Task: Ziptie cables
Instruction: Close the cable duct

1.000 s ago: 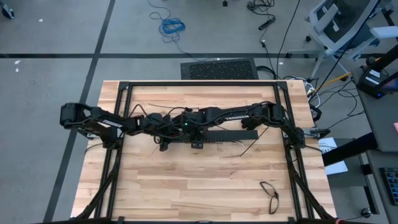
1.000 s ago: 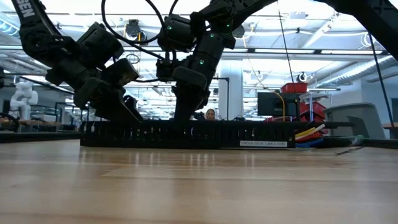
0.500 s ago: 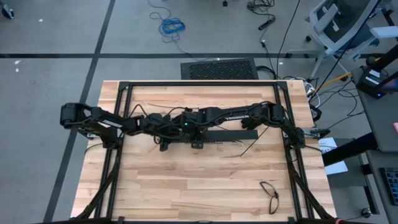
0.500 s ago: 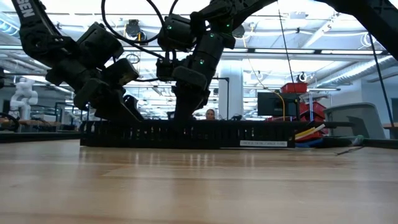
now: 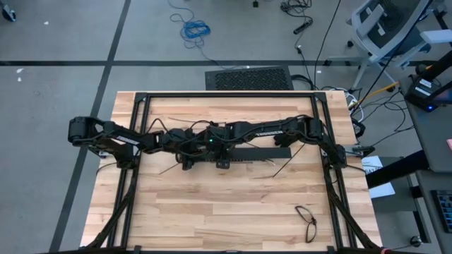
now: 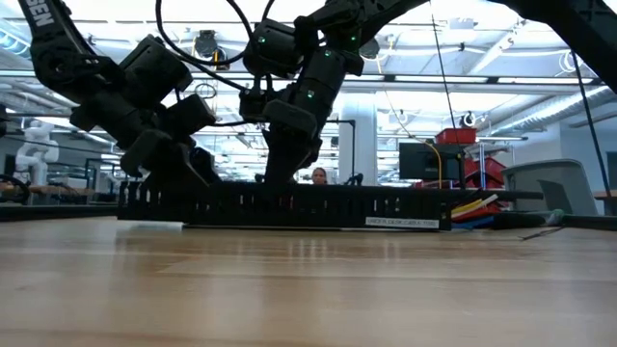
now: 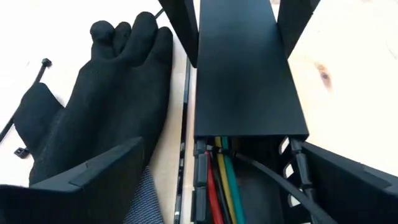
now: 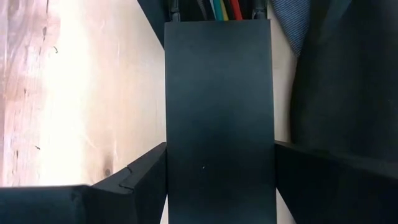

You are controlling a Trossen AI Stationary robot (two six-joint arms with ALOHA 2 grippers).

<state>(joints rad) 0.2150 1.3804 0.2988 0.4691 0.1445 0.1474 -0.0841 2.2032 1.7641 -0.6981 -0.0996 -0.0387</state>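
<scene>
Both grippers straddled the slotted bar (image 7: 249, 68), left gripper (image 7: 217, 180) wide, right gripper (image 8: 217, 180) clamping its cover, so the cables (image 7: 221, 180) risked being pinched.

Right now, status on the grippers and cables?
Left gripper open, straddling duct end. Right gripper clamped on duct. Cables inside duct. Glove beside it.

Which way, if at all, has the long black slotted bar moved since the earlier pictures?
Yes. In the low view the slotted bar has shifted slightly left and its left end lifted, judged against the red equipment behind.

cables (image 7: 219, 186) in duct (image 7: 245, 74), glove (image 7: 106, 106) beside
</scene>
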